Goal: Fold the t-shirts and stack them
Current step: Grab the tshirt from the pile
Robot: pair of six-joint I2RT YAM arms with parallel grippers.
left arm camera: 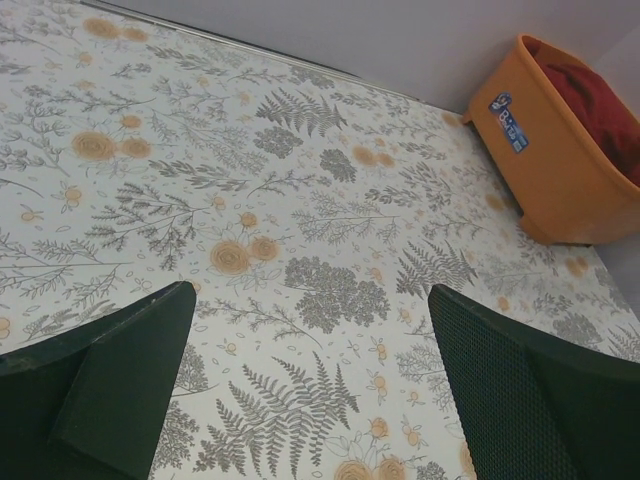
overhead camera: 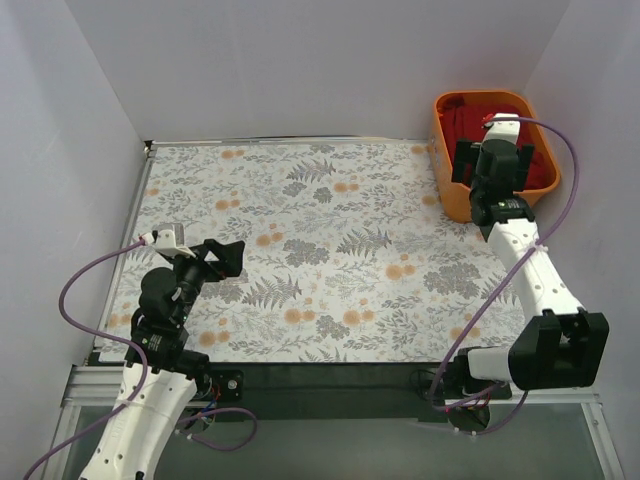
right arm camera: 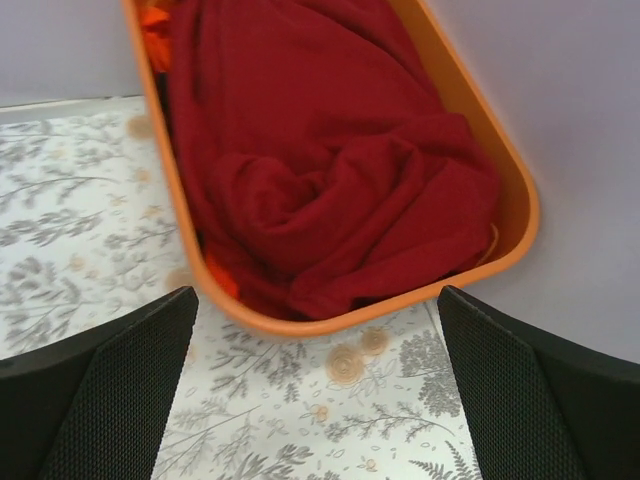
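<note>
- Your left fingers [left arm camera: 110, 400]: wide open, empty, over the near-left corner of the bench [overhead camera: 330, 200].
- Your right fingers [right arm camera: 110, 390]: wide open, empty, above the tub [right arm camera: 517, 205], far-right corner.
- Dark red shirt [right arm camera: 320, 190] and orange-red shirt [right arm camera: 155, 35]: bunched inside the tub.

Plain white walls [overhead camera: 300, 60] enclose a table [overhead camera: 330, 250] — floral-patterned cloth on top.

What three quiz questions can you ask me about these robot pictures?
1. Fill in: the left gripper has its jaws ___.
2. Which is by the tub: A left gripper, B right gripper?
3. True or false: the tub is empty.
Key: 1 open; 2 B; 3 false, a red shirt lies in it.
</note>
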